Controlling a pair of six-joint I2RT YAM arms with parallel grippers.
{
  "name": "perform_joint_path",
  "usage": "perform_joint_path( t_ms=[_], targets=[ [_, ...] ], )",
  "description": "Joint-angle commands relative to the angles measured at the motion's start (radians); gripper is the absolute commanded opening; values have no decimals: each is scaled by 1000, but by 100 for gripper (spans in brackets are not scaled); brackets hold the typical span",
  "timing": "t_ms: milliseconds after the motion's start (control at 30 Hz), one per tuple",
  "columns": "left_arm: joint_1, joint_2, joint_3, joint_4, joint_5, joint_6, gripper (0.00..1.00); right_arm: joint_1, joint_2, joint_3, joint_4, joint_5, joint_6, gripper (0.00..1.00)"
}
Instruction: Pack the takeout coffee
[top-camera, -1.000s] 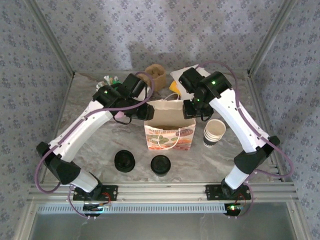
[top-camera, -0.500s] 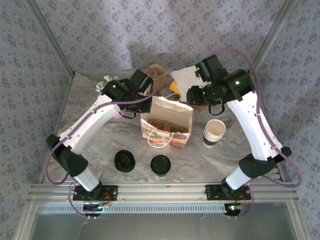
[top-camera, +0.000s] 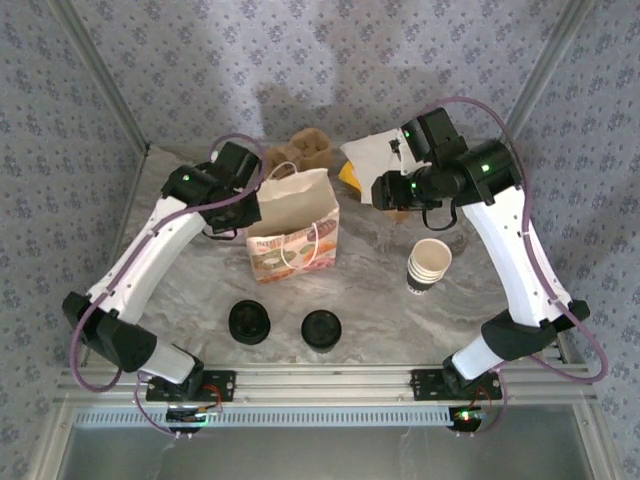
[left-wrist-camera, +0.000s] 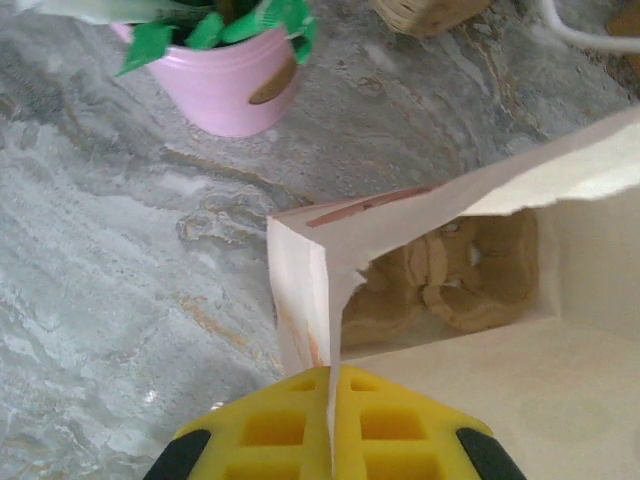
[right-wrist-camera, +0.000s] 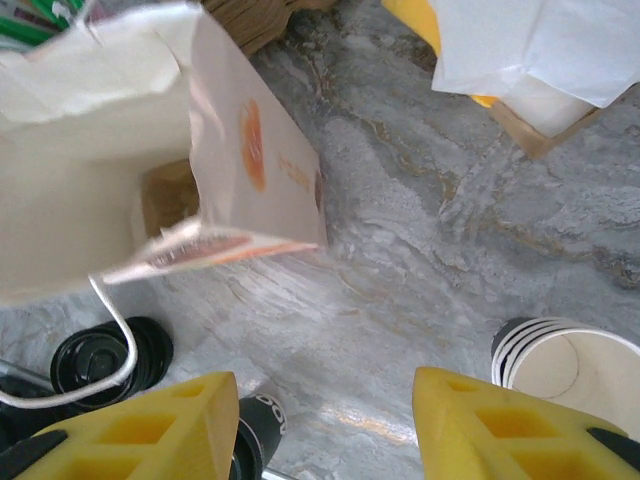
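Your left fingers (left-wrist-camera: 225, 445) are clamping the paper bag's (left-wrist-camera: 480, 200) rim, so hold it upright and wide. Your right fingers (right-wrist-camera: 150, 430) are hanging apart, empty.

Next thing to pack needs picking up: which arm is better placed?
Right. The right gripper is open and empty above the table; the left gripper is shut on the bag rim.

bag (top-camera: 292, 225) cream, orange-red print. bench (top-camera: 385, 300) grey marble. pot (left-wrist-camera: 235, 85) pink, green leaves. lids (top-camera: 249, 322) black. cups (top-camera: 428, 262) pale, dark base. right gripper (right-wrist-camera: 325, 400) pads yellow.
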Motion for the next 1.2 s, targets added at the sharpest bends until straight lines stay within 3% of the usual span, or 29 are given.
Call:
perform_joint_path(
  t_ms=[0, 333, 500, 633, 800, 900, 1167],
  targets=[
    [7, -43, -22, -14, 34, -48, 8, 15, -18, -15, -7, -39, -58, 51],
    [21, -90, 20, -32, -25, 3, 53, 89, -42, -22, -64, -35, -162, 55],
    [37, -161, 116, -58, -98, 103, 79, 231, -106, -160, -63, 34, -214, 59],
    [54, -203, 154, -105, -78, 141, 83, 349, -161, -289, 8, 32, -192, 62],
    [60, -295, 82, -125, -49, 122, 84, 566, -161, -385, 63, 113, -184, 77],
    [65, -364, 8, -99, -44, 117, 87, 663, -122, -415, 68, 151, -190, 81],
    [73, -433, -75, -63, 16, 139, 90, 743, -48, -467, 146, 149, -167, 83]
  ],
)
